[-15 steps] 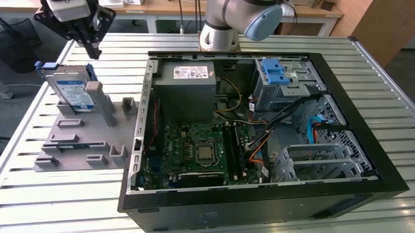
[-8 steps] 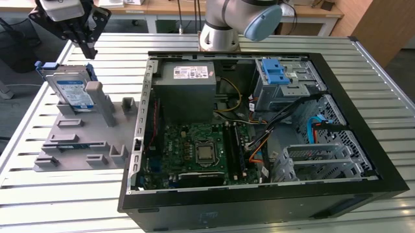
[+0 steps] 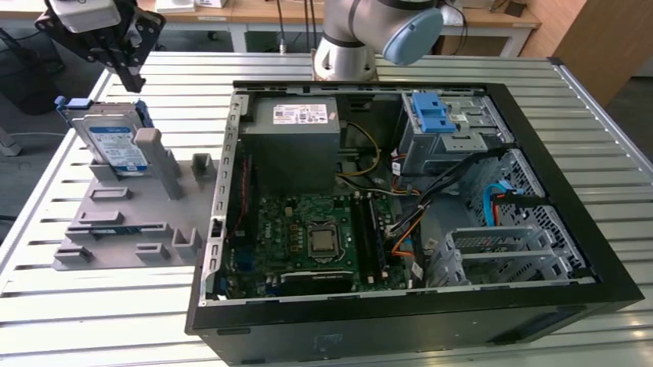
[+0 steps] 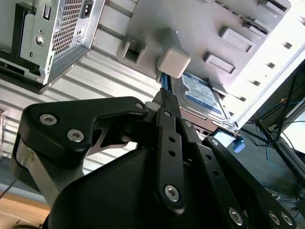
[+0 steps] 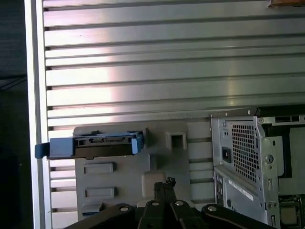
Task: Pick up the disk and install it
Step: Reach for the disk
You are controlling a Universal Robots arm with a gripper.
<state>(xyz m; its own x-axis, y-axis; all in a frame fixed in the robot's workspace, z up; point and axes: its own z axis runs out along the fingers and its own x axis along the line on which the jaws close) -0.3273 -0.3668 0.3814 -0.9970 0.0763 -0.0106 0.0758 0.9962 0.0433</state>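
Claw [image 4: 164,98] linkage is sitting closest to the lens in both wrist views, fingers appearing pressed together and gripping nothing. In the exterior view it is hanging clear above the disk [image 3: 115,141]. Disk is standing on edge in the grey holder [image 3: 122,222] near the counter [image 3: 102,306] edge at the exterior view's left, toward the far corner, its blue-framed top edge running along the counter's slats, lying below the fingertips and slightly off to one side, not touching.

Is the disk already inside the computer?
No, in the exterior view the disk stands in the grey holder on the table, beside the open computer case.
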